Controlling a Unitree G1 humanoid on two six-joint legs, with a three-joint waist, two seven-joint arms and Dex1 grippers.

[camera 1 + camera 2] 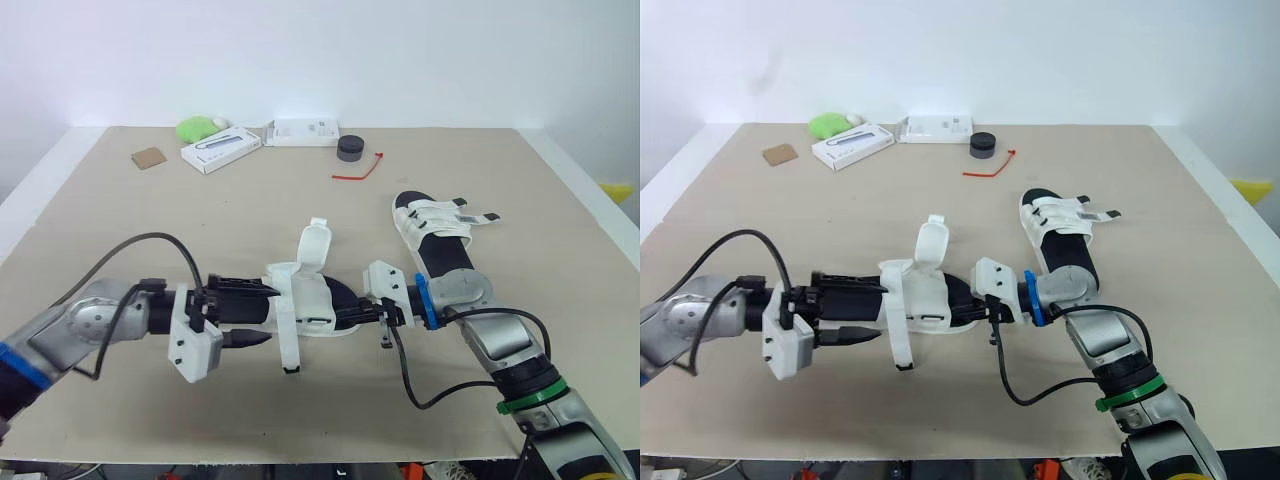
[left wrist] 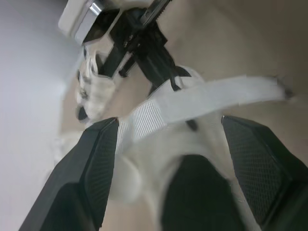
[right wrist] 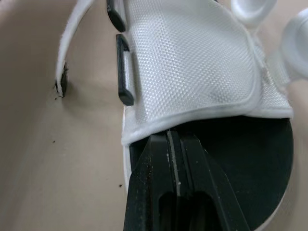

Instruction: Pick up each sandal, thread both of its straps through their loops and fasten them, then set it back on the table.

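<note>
Open table (image 1: pixel 120 230) front, second sandal (image 1: pixel 432 232) crowding the right, boxes (image 1: pixel 222 150) seemingly well back

Behind the black left claw (image 1: pixel 270 314) and right claw (image 1: pixel 352 313), white blocks (image 1: pixel 195 345) are trailing looped black cables (image 1: pixel 150 240) along silver arms (image 1: pixel 500 340); blue bands (image 1: pixel 422 300) are ringing both.

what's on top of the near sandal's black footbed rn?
A white upper arches over the footbed, one strap standing up loose. The right gripper, shut, lies across its end. Footbed beneath the upper and the gripper is covered.
</note>
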